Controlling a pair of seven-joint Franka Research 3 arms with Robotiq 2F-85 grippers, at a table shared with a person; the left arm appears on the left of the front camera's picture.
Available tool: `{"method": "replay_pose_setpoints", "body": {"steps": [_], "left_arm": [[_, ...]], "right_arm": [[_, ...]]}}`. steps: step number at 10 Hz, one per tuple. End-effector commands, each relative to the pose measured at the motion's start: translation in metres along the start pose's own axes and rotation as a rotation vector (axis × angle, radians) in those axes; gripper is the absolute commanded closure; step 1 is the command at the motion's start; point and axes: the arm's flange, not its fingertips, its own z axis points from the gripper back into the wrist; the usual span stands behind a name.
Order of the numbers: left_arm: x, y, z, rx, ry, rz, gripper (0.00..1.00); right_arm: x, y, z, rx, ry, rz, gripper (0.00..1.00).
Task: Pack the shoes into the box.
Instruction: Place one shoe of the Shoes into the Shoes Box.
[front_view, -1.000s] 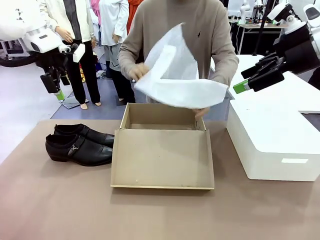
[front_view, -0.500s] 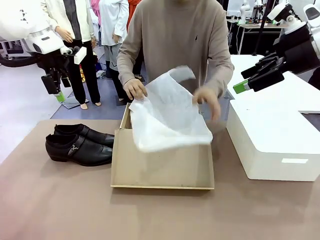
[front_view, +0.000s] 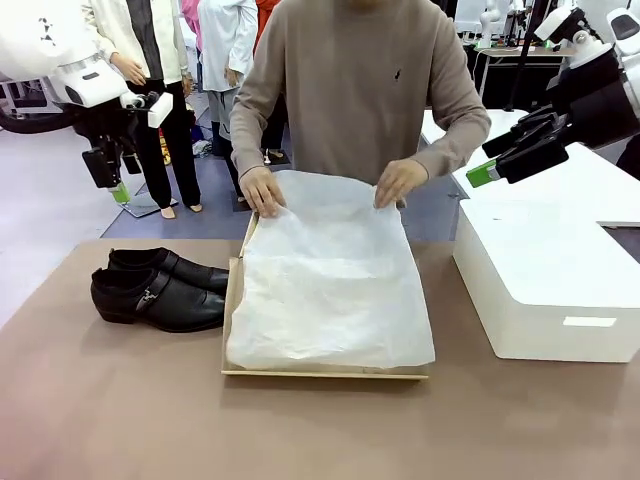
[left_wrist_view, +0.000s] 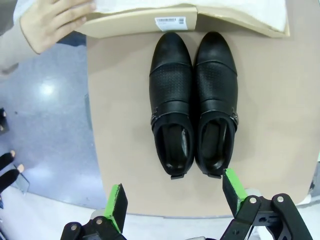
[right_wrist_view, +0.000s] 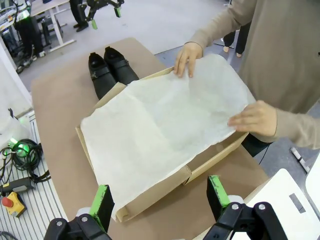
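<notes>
**A:** Brown bench (front_view: 90, 420), a person at its far side, other people standing farther back. Where are the shoes (left_wrist_view: 172, 105)?

**B:** On the bench just left of the box (left_wrist_view: 130, 22), side by side and touching. Toes face its wall, heels face the left tool (left_wrist_view: 175, 194).

**A:** And that tool?

**B:** Jaws wide, holding nothing, hanging above the pair. Its finger line crosses the shoes' long axis. The right tool (right_wrist_view: 160, 197) is wide and empty too, up by the white box (front_view: 545, 290), well apart from the shoes. I'd judge the left arm nearer.

**A:** Count?

**B:** Two shoes, one cardboard box, one tissue sheet (front_view: 330, 285) draped over it, and two hands (front_view: 262, 190) on its far edge.
</notes>
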Motion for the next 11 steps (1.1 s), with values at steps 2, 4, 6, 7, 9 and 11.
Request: {"method": "replay_pose_setpoints", "body": {"steps": [2, 4, 6, 7, 9, 11], "left_arm": [[-0.008, 0.017, -0.024, -0.060, -0.012, 0.003, 0.00], [-0.011, 0.028, -0.044, -0.085, -0.001, 0.033, 0.00], [-0.012, 0.037, -0.065, -0.099, 0.033, 0.083, 0.00], [-0.013, 0.042, -0.078, -0.104, 0.049, 0.098, 0.00], [-0.017, 0.051, -0.094, -0.114, 0.056, 0.117, 0.00], [-0.022, 0.056, -0.106, -0.146, 0.071, 0.105, 0.00]], "right_arm": [[0.001, -0.002, -0.001, 0.009, -0.014, 0.012, 0.00], [0.001, -0.002, -0.001, 0.009, -0.014, 0.012, 0.00], [0.001, -0.002, -0.001, 0.009, -0.014, 0.012, 0.00], [0.001, -0.002, -0.001, 0.009, -0.014, 0.012, 0.00], [0.001, -0.002, -0.001, 0.009, -0.014, 0.012, 0.00], [0.001, -0.002, -0.001, 0.009, -0.014, 0.012, 0.00]]}}
